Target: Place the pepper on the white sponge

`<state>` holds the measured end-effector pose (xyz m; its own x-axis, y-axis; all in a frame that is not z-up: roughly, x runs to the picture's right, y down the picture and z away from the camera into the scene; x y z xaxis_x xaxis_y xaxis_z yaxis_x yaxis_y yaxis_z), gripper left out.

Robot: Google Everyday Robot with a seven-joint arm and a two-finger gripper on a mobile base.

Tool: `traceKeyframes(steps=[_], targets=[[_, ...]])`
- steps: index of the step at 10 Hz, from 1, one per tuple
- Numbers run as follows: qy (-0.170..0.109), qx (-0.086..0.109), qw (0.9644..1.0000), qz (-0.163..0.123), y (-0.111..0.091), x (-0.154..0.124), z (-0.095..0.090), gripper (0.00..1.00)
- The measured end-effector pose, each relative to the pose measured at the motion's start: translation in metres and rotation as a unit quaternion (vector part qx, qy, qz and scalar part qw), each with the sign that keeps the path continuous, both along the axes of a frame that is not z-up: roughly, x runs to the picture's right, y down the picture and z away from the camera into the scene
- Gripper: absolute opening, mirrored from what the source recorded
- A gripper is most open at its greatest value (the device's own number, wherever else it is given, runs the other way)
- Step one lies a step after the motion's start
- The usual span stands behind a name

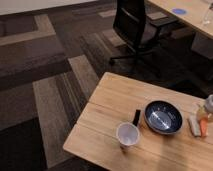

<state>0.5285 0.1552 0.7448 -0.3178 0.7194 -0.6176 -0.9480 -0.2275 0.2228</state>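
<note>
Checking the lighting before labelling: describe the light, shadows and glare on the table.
Camera view: soft, even light from above. The white paper cup throws only a faint shadow on the wooden table. A pale sheen lies inside the dark blue bowl. The pepper and white sponge sit evenly lit near the right edge. The gripper is not in view.

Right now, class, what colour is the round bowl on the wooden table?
Dark blue round bowl, camera view. Gripper not visible.

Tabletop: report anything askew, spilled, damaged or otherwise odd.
Nothing stands out. The white paper cup and dark blue bowl stand upright, with no spill on the wooden table. The pepper lies beside the white sponge. The gripper is not in view.
</note>
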Motion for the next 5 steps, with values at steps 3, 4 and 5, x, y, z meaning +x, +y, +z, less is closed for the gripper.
traceKeyframes(steps=[3, 4, 5], targets=[[-0.007, -0.008, 0.9999, -0.008, 0.0060, 0.0005, 0.0018, 0.00], [-0.010, -0.010, 0.9999, -0.010, 0.0077, -0.0001, 0.0019, 0.00], [-0.014, -0.014, 0.9997, -0.014, 0.0102, -0.0022, 0.0020, 0.00]])
